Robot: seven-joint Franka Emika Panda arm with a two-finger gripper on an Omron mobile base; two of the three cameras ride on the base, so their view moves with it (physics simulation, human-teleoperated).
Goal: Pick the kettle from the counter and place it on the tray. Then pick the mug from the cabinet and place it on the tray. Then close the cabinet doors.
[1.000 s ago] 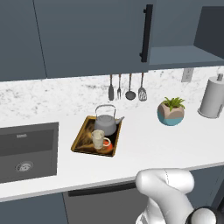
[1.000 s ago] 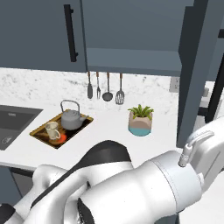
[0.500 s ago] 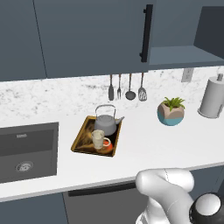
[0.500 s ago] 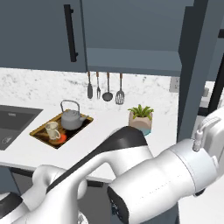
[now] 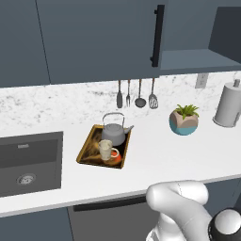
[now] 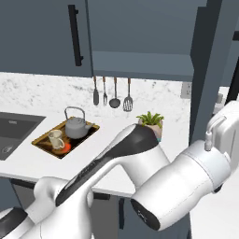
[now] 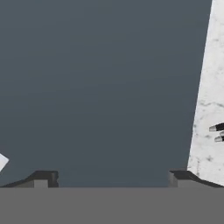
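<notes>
The grey kettle (image 5: 113,134) (image 6: 76,127) stands upright at the back of the golden-rimmed tray (image 5: 84,151) (image 6: 40,139) on the white marble counter (image 5: 160,155). The cream mug (image 5: 105,149) (image 6: 55,138) stands on the tray in front of the kettle. The cabinet (image 5: 197,59) (image 6: 140,63) is open at its right half, its shelf bare. One door (image 5: 94,37) is shut; another door (image 6: 207,70) stands open, edge-on. My gripper (image 7: 113,179) is open with nothing in it, close to a flat slate-blue panel (image 7: 100,87).
A dark sink (image 5: 28,162) lies left of the tray. Utensils (image 5: 136,94) hang on the backsplash. A teal plant pot (image 5: 184,121) and a paper-towel roll (image 5: 228,103) stand to the right. A marble strip (image 7: 210,109) borders the panel in the hand view.
My arm has swung, with its big white links shifting across the right base view. The kettle, mug and tray have not moved. The gripper stays open.
</notes>
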